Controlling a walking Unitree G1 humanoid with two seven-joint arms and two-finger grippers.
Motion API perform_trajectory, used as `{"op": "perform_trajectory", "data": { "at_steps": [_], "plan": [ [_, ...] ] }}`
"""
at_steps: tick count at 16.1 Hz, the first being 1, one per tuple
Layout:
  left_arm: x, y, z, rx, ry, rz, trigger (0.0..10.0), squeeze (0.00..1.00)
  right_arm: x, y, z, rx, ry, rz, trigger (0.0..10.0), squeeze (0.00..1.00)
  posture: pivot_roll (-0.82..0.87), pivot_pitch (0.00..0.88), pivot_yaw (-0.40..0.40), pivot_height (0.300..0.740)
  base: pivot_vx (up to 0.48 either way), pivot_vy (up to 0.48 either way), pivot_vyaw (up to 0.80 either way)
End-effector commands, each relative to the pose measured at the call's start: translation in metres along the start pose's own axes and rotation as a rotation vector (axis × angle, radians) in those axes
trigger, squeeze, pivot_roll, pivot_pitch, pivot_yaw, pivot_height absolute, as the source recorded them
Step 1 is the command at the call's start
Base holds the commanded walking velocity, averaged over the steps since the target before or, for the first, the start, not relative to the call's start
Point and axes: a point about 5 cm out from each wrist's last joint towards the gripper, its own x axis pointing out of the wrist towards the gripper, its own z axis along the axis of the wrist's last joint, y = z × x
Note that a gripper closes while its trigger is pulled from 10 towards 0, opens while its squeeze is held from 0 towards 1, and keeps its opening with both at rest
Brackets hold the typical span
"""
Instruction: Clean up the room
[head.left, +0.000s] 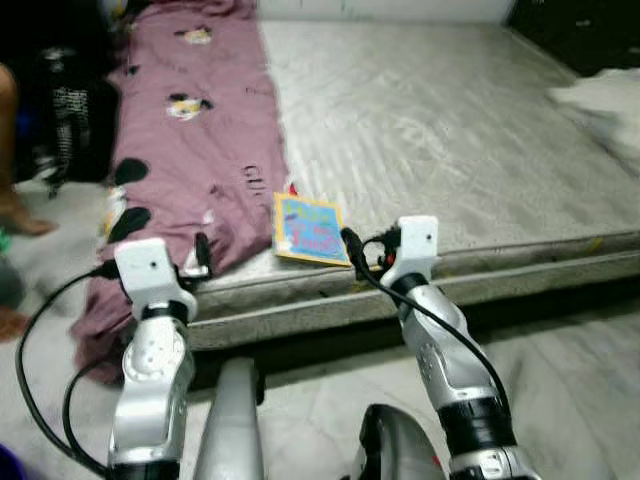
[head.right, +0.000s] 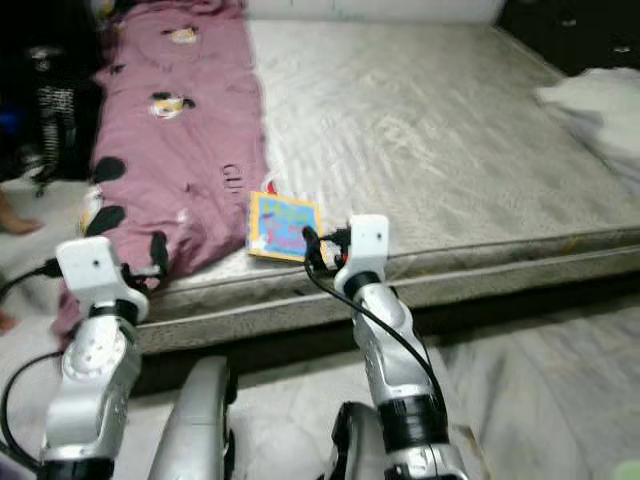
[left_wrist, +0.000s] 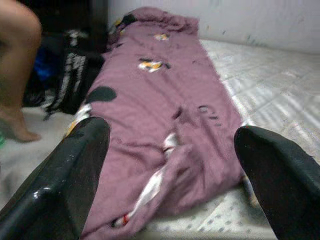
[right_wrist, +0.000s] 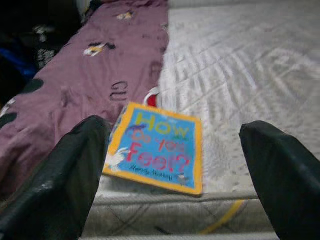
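Right gripper (right_wrist: 170, 165): fingers spread wide, holding nothing, level with the near edge of the mattress and pointed at the book.
Right arm (head.left: 445, 350): raised and reaching forward, its black cable looping along the forearm.
Left gripper (left_wrist: 170, 165): fingers spread wide, empty, aimed along the purple blanket.
Left arm (head.left: 150, 370): raised beside the right arm, wrist near the bed's front corner.
Book (head.left: 310, 230): flat on the mattress at its front edge, just beside the blanket; yellow border, blue cover, coloured title lettering.
Purple blanket (head.left: 195, 130): rumpled strip down the bed's left side, printed with small figures, its end hanging over the corner.
Mattress (head.left: 450, 120): grey, patterned, bare.
Person's leg (left_wrist: 17, 65): standing on the floor left of the bed.
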Motion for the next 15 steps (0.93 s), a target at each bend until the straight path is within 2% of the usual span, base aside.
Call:
{"op": "perform_trajectory", "data": {
  "at_steps": [1, 7, 15],
  "plan": [
    [0.0011, -0.0074, 0.0052, -0.008, -0.018, -0.018, 10.0, 0.00, -0.0007, -0.0032, 0.0014, -0.016, -0.004, 0.000, 10.0, 0.00, 0.10, 0.089, -0.084, 0.612, 0.000, 0.000, 0.00],
    [0.0006, -0.0064, 0.0039, -0.013, -0.015, -0.016, 10.0, 0.00, -0.0014, 0.0007, 0.0013, -0.019, -0.011, 0.025, 10.0, 0.00, 0.10, 0.080, -0.081, 0.563, 0.000, 0.000, 0.00],
    [-0.0013, -0.0061, 0.0031, -0.044, -0.010, -0.042, 10.0, 0.00, -0.0021, 0.0007, -0.0008, -0.005, -0.002, 0.036, 10.0, 0.00, 0.11, 0.075, -0.079, 0.563, 0.000, 0.000, 0.00]
  ]
}}
